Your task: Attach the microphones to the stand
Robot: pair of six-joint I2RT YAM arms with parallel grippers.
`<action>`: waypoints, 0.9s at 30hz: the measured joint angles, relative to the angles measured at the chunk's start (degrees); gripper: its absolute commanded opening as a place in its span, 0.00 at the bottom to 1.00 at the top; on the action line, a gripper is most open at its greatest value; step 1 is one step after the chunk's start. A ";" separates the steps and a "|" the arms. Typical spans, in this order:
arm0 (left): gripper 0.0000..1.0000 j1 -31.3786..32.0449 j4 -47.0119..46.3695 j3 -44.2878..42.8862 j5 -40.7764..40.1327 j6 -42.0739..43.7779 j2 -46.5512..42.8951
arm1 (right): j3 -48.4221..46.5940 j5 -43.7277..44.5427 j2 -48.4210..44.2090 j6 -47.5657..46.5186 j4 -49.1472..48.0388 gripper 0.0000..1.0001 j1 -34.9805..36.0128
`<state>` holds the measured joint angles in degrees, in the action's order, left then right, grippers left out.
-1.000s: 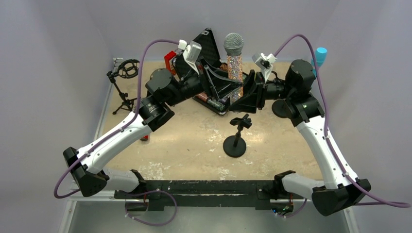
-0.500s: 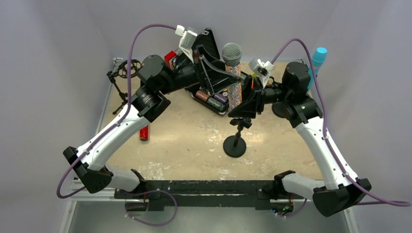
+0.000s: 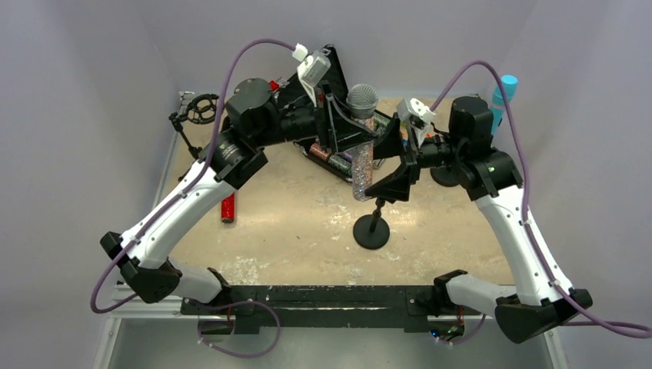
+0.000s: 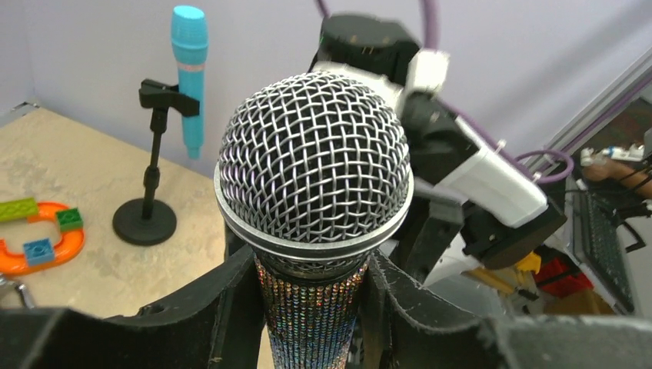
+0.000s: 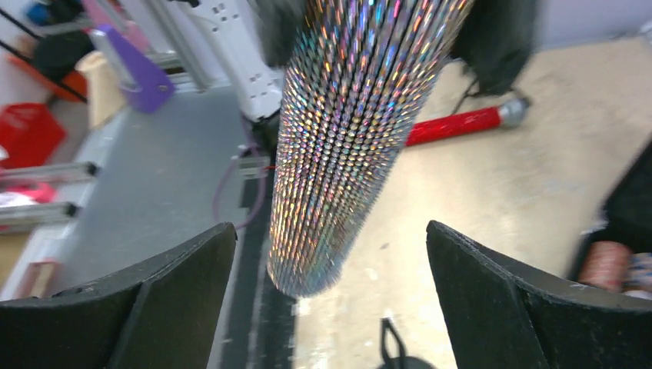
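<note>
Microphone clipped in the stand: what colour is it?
The microphone is light blue; left wrist view.

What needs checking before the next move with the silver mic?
1. Left gripper hold on silver microphone: ok, jaws shut on the body just under its head.
2. Right gripper clear of it: ok, jaws open either side of the lower body, not touching.
3. Middle stand upright: ok.
4. Microphone tail lined up over that stand: cannot tell, its top is mostly hidden by the right gripper.
5. Red microphone out of the way: ok, lying flat far to the left.
6. Blue microphone mounted on rear stand: ok.
</note>
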<state>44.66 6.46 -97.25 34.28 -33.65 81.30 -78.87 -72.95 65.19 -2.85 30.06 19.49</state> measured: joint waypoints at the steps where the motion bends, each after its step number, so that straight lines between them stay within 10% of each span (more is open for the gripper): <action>1: 0.00 -0.17 1.51 0.48 -0.02 1.01 -1.01 | -1.81 1.44 -0.09 -3.54 2.62 0.99 -0.22; 15: 0.00 -2.91 20.87 13.77 0.59 24.37 -25.35 | 4.59 4.13 -8.41 -54.42 22.93 0.99 -12.39; 27: 0.00 -2.91 18.62 22.49 3.30 32.89 -19.30 | 6.25 4.20 2.03 -71.01 31.76 0.93 -12.44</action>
<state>41.76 25.08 -74.76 37.58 -0.75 62.00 -72.62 -68.75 67.22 -73.87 61.82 7.05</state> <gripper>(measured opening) 0.463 0.959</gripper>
